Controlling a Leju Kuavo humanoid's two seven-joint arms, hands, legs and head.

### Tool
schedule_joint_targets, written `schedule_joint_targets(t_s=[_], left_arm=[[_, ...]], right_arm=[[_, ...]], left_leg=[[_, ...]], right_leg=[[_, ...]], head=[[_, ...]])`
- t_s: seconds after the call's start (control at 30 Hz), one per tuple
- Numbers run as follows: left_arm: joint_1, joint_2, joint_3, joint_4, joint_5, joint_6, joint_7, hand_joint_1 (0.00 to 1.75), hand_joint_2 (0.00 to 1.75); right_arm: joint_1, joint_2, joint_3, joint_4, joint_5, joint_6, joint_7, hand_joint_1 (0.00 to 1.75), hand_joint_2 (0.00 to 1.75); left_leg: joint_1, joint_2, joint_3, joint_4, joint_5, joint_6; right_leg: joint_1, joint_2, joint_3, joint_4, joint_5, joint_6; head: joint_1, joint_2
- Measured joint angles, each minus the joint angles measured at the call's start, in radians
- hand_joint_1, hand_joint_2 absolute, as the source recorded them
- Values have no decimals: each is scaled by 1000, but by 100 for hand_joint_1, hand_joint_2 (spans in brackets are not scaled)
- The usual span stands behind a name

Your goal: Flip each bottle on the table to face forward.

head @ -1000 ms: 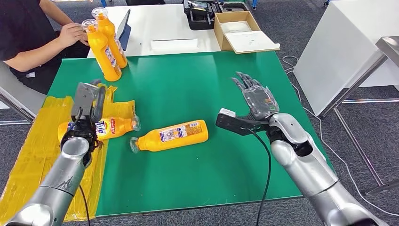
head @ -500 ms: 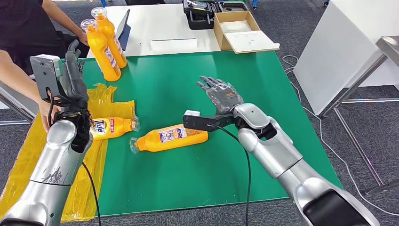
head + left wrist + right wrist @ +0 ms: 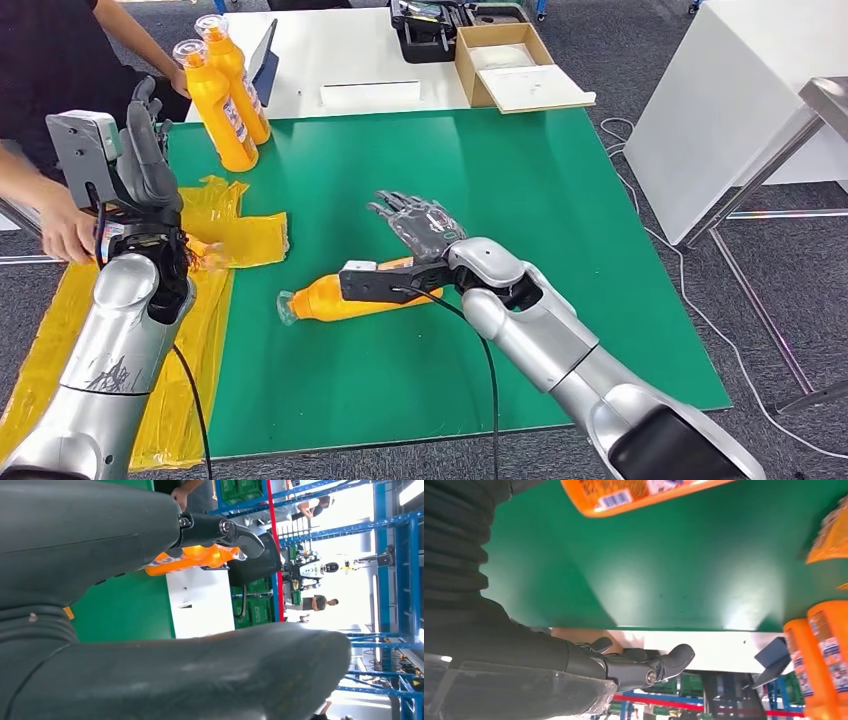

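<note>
Checking head view: right hand (image 3: 420, 225) hovered over the lying bottle (image 3: 330, 297), fingers spread, holding nothing
Lying bottle: on its side on the green table (image 3: 560, 200), cap end toward the yellow sheet (image 3: 250, 238), partly hidden by the right wrist
Left hand (image 3: 145, 150): raised upright near the table's left edge, fingers extended, nothing in it
Standing bottles (image 3: 222, 95): two, upright, touching, at the far left corner of the green table
Person's hand (image 3: 68, 232): just beside the left arm, over the yellow sheet
White table (image 3: 340, 60): behind the green one, with a cardboard box (image 3: 515, 68) on it
Left wrist view: left hand (image 3: 150, 540) released, fingers straight; orange bottles (image 3: 192, 559) seen past the fingers, green table (image 3: 125, 610) beside them
Right wrist view: right hand (image 3: 574, 665) loose, fingers stretched out and empty; lying bottle (image 3: 639, 492) on the green table (image 3: 674, 565), apart from the fingers; standing bottles (image 3: 819, 650) at the frame edge
</note>
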Motion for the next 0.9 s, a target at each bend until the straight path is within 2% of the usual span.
schedule_joint_targets(t_s=[0.3,0.9], left_arm=[[0,0,0,-5,5,2,7,0,0],[0,0,-22,-51,55,5,7,0,0]], right_arm=[[4,11,25,29,-3,32,12,0,175],[3,27,71,290,61,80,25,0,175]], left_leg=[[0,0,0,0,0,0],[0,0,0,0,0,0]], right_leg=[[0,0,0,0,0,0],[0,0,0,0,0,0]], head=[[0,0],[0,0]])
